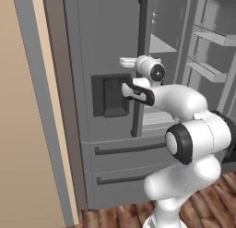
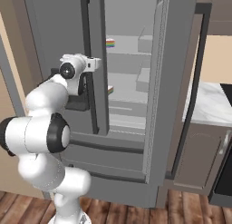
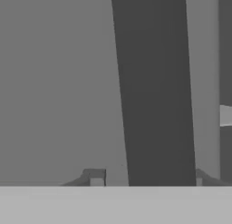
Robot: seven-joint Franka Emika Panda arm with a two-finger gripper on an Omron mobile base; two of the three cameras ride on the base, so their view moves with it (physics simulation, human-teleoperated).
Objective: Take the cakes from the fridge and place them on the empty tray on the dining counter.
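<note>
The grey fridge (image 1: 103, 33) has its left door shut and its right door (image 2: 174, 82) swung open. My gripper (image 3: 147, 177) is at the left door's long dark handle (image 3: 156, 87), which runs between the fingertips (image 3: 95, 177). One tip lies against the handle and a gap shows on the other side. In the base views the gripper (image 1: 138, 63) (image 2: 90, 64) sits at mid-height on that handle (image 1: 142, 28). One rainbow cake (image 2: 110, 43) rests on an upper shelf inside. A tan sliver (image 2: 110, 88) peeks out on a lower shelf; I cannot tell what it is. The tray and dining counter are out of view.
The open door carries shelf bins (image 1: 214, 35) on its inner side. A dark dispenser recess (image 1: 110, 95) sits left of the handle, above two drawers (image 1: 124, 151). A beige wall (image 1: 23, 130) flanks the fridge on the left. A marble-topped cabinet (image 2: 210, 105) stands to the right.
</note>
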